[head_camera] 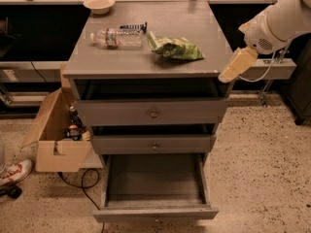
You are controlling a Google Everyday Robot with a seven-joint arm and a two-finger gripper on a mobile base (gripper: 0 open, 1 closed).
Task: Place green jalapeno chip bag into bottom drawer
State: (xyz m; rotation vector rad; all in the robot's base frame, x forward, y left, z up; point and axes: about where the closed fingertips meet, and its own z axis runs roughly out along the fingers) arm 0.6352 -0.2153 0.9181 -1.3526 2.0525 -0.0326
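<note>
The green jalapeno chip bag (175,47) lies crumpled on top of the grey cabinet, right of centre, next to a clear water bottle (118,37). The bottom drawer (154,179) is pulled out and open, with nothing showing inside. My gripper (235,65) hangs from the white arm at the cabinet's right edge. It is higher than the top and apart from the bag, to the bag's right.
A pale bowl (99,4) stands at the back left of the cabinet top (146,64). The two upper drawers (153,113) are slightly open. An open cardboard box (56,135) with bottles sits on the floor at left, with a cable and a shoe (14,173) nearby.
</note>
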